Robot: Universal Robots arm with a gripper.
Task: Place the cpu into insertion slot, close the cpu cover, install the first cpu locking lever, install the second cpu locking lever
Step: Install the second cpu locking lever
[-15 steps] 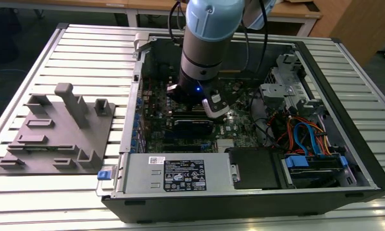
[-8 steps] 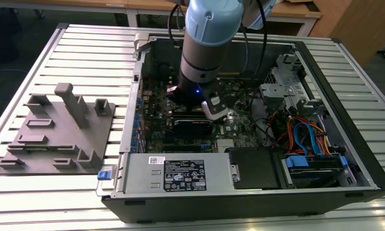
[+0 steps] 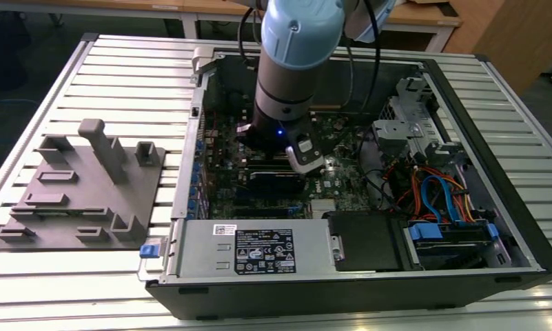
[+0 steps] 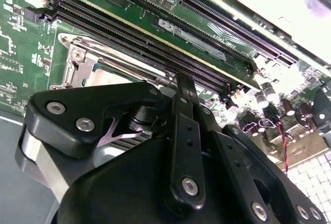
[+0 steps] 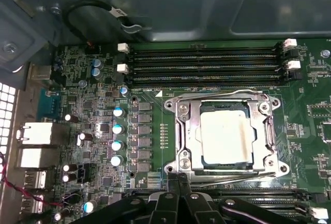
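In the exterior view the arm reaches down into the open computer case (image 3: 496, 207), its gripper (image 3: 303, 162) low over the green circuit board (image 3: 344, 183). In the second wrist view the gripper's fingers (image 4: 185, 97) look pressed together with nothing between them, just beside the corner of the metal cover (image 4: 85, 61) and the long memory slots (image 4: 155, 43). In the first wrist view the chip (image 5: 226, 133) lies seated in the socket (image 5: 227, 131), the cover (image 5: 189, 131) folded down around it, and thin lever wires run along the frame edges; the fingertips sit at the near edge. I judge the work is at the locking levers, calling for a careful sideways push and hook under a catch.
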